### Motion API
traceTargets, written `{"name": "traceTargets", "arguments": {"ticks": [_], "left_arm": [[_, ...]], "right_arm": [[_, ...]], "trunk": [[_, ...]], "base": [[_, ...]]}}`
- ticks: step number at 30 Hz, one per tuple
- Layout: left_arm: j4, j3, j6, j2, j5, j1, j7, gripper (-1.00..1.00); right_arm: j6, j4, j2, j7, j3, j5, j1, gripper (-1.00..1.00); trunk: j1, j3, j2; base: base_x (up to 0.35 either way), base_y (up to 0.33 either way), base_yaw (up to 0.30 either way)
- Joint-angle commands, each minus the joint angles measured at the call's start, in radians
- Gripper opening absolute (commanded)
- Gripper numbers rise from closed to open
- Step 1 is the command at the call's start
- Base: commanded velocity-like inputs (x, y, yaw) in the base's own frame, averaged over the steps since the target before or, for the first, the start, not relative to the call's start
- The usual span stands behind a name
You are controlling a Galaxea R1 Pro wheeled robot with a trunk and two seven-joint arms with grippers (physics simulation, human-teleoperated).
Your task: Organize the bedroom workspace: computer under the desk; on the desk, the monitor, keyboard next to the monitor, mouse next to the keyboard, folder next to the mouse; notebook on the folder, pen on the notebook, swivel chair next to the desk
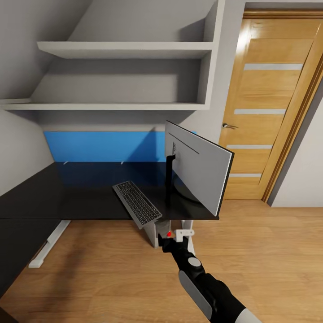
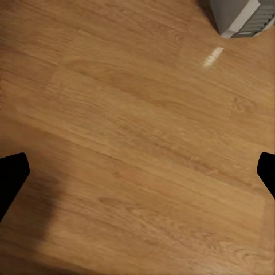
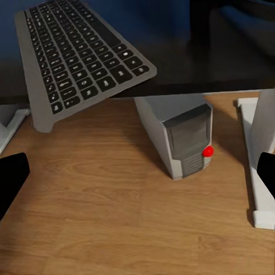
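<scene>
Head view: one black desk (image 1: pixel 67 197) under two grey wall shelves (image 1: pixel 125 49), with one monitor (image 1: pixel 199 168) standing on the desk, its back toward the camera. One keyboard (image 1: pixel 137 202) lies on the desk just beside the monitor's stand, its near end sticking out past the desk edge. One wooden door (image 1: pixel 269 107) stands beyond the monitor, well apart from the desk. The right arm (image 1: pixel 202 282) reaches toward the desk's front edge below the monitor; its right pincer (image 1: pixel 172 237) sits low in front of that edge, and its fingers are too small there to judge.

Right wrist view adds what the head view mostly hides: one computer (image 3: pixel 183 137), a grey tower with a red button, stands on the wood floor (image 3: pixel 114 200) under the desk, just beside a white desk leg (image 3: pixel 258 160). The keyboard (image 3: pixel 74 57) overhangs the desk edge above the computer. The two dark fingertips (image 3: pixel 11 177) sit at opposite edges of the picture, so the right pincer is spread wide, holding nothing.

Left wrist view: bare wood floor (image 2: pixel 132 143), one grey corner of a ribbed grey object (image 2: pixel 240 17) that cannot be identified for sure. Left pincer (image 2: pixel 137 172) fingertips also at opposite edges, spread wide, empty.
</scene>
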Motion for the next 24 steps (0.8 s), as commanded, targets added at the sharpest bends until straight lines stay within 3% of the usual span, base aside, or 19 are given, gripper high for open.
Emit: {"name": "traceTargets", "arguments": {"ticks": [1, 15, 24], "left_arm": [[0.001, 0.001, -0.004, -0.001, 0.006, 0.0, 0.0, 1.0], [0.002, 0.0, -0.006, -0.001, 0.006, 0.0, 0.0, 1.0], [0.002, 0.0, -0.007, -0.002, 0.005, 0.0, -0.002, 1.0]], "right_arm": [[-0.012, -0.001, 0.001, -0.009, 0.003, -0.005, -0.001, 1.0], [-0.07, 0.0, 0.001, -0.013, 0.003, -0.007, -0.001, 1.0], [-0.074, 0.003, -0.002, -0.012, 0.003, -0.007, 0.001, 1.0]], "trunk": [[0.0, -0.001, -0.001], [0.0, -0.002, -0.001], [0.0, -0.002, -0.001]], "base": [[0.0, 0.0, 0.093], [0.0, 0.0, 0.206], [0.0, 0.0, 0.057]]}}
